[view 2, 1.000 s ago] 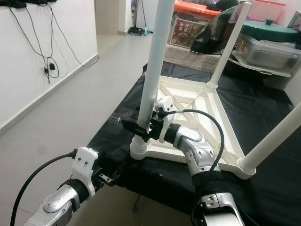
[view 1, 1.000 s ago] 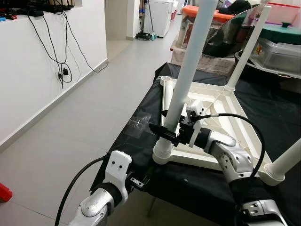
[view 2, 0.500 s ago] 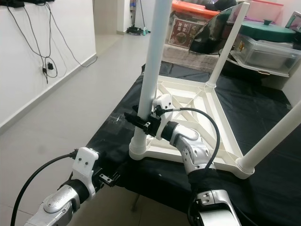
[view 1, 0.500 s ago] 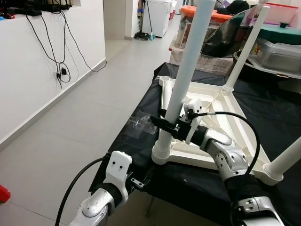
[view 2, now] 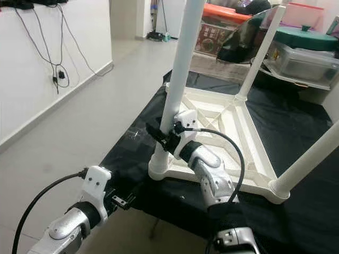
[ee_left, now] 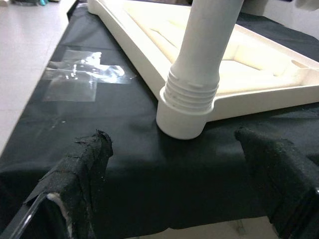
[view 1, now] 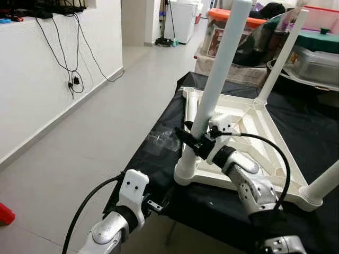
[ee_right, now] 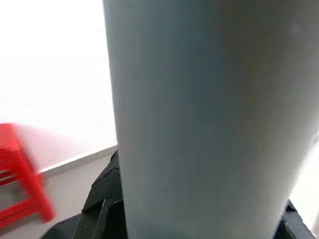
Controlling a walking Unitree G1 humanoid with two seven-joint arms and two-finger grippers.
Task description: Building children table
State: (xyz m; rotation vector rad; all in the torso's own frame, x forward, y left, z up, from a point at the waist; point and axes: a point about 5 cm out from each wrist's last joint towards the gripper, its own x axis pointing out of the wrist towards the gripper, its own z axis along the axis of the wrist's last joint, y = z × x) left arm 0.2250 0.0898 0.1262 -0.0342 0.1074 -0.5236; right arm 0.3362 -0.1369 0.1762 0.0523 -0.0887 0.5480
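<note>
Right end effector (view 1: 195, 142) clamped on near white leg (view 1: 214, 90), just above its socket in the upturned white tabletop (view 1: 249, 119) on the black-covered table (view 1: 159, 159). Left end effector (ee_left: 174, 169) apart, low at the table edge.

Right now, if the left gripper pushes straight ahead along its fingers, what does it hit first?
Probably the threaded base of the near table leg, where it sits in the upturned tabletop's corner socket. The left gripper is open, low over the black cloth; depth unclear.

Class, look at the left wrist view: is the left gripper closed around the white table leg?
No: the left gripper is open, its fingers short of the white table leg over the black cloth.
</note>
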